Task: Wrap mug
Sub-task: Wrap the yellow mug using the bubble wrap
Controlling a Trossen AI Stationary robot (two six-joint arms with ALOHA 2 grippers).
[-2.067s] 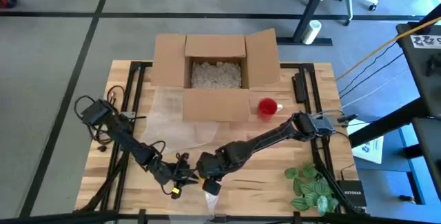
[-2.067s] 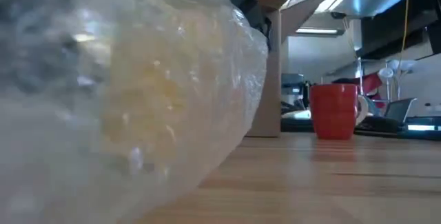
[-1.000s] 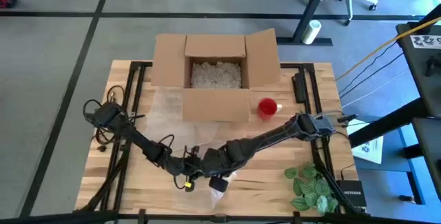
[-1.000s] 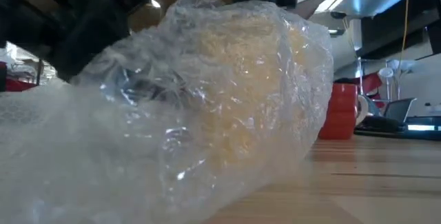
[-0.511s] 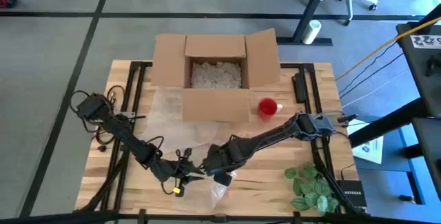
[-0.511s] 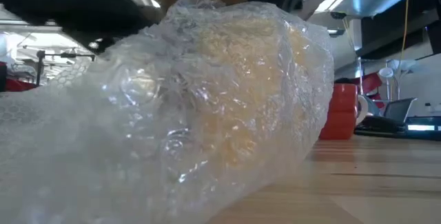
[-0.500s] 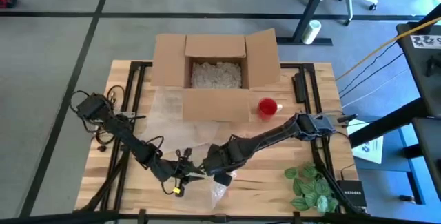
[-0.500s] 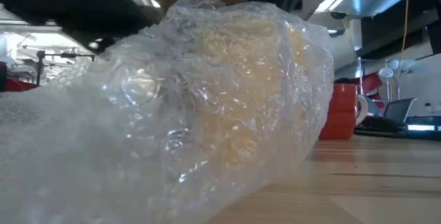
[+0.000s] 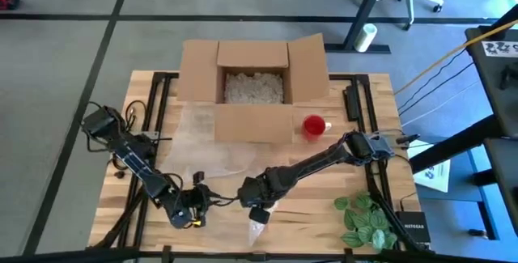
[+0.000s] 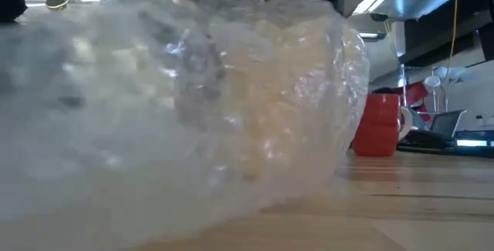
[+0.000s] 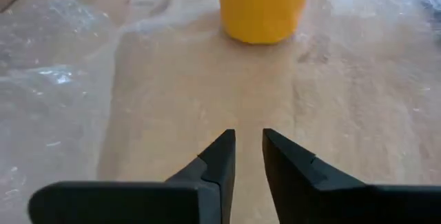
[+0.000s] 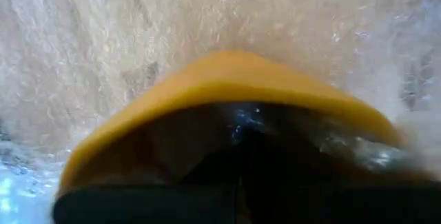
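The yellow mug (image 11: 263, 7) stood on bubble wrap (image 9: 212, 156) near the front edge of the surface (image 9: 324, 206), just ahead of the left hand (image 11: 248, 156) with its fingers narrowed and empty, while the right hand (image 9: 257, 213) pressed against it, its grip impossible to tell.

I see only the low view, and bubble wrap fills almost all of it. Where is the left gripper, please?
Observer: In the high view, the left gripper is near the table's front edge, to the left of the bubble wrap bundle.
Operator: Does it hold something?
Observer: No. In its wrist view the fingers are empty, with a narrow gap between them, and they point at a yellow mug standing on bubble wrap.
Operator: And the right gripper?
Observer: The right gripper is at the bundle itself; its wrist view is filled by the yellow mug's rim, very close.
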